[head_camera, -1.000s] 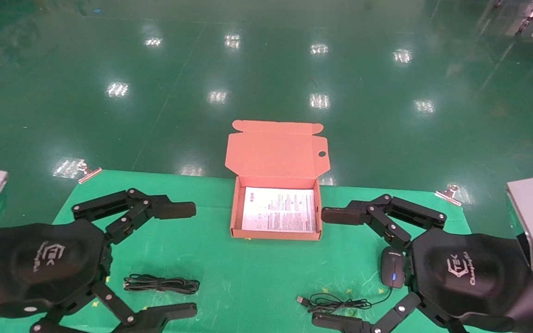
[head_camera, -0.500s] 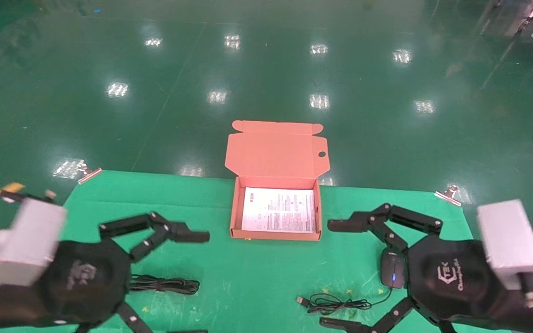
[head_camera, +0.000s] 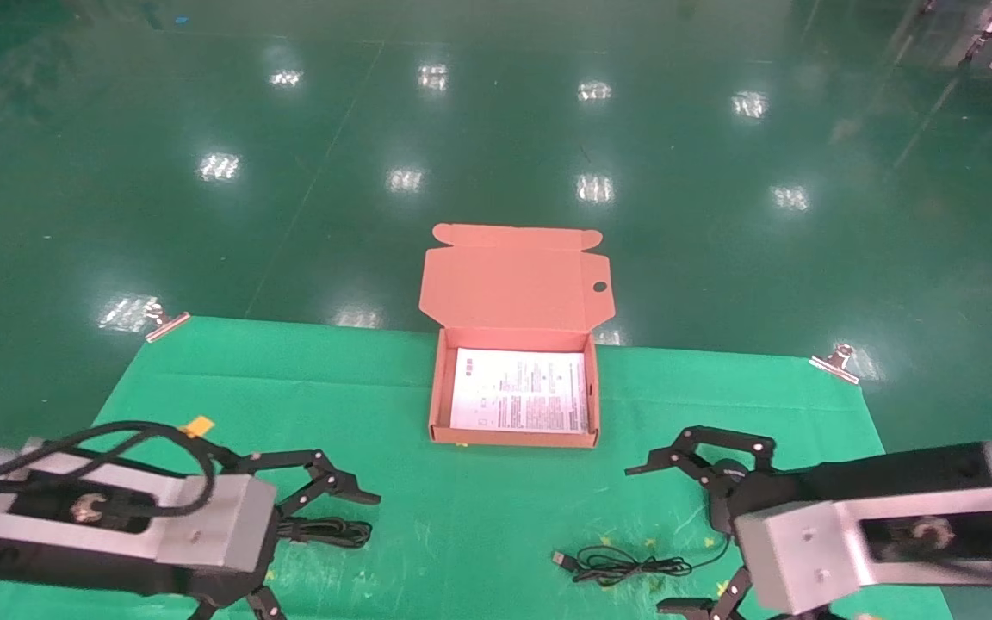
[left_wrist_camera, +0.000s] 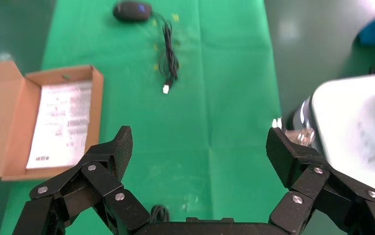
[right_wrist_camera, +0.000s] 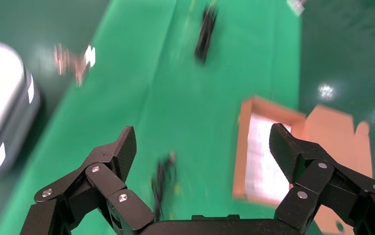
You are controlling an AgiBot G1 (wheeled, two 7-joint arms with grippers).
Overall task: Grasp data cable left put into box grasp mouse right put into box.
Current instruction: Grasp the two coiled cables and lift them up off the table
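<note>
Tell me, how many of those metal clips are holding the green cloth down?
3 show. One clip sits at the far left corner of the green cloth, another clip at the far right corner, and the third on the near edge. The near corners are out of view, so more may be hidden.

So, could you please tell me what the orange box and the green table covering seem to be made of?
The shallow salmon-orange box looks like matte cardboard: folded flaps, tabs, thin cut edges. The green table covering seems to be a thin cloth or felt sheet: dull surface, faint creases, metal clips at its far corners.
</note>
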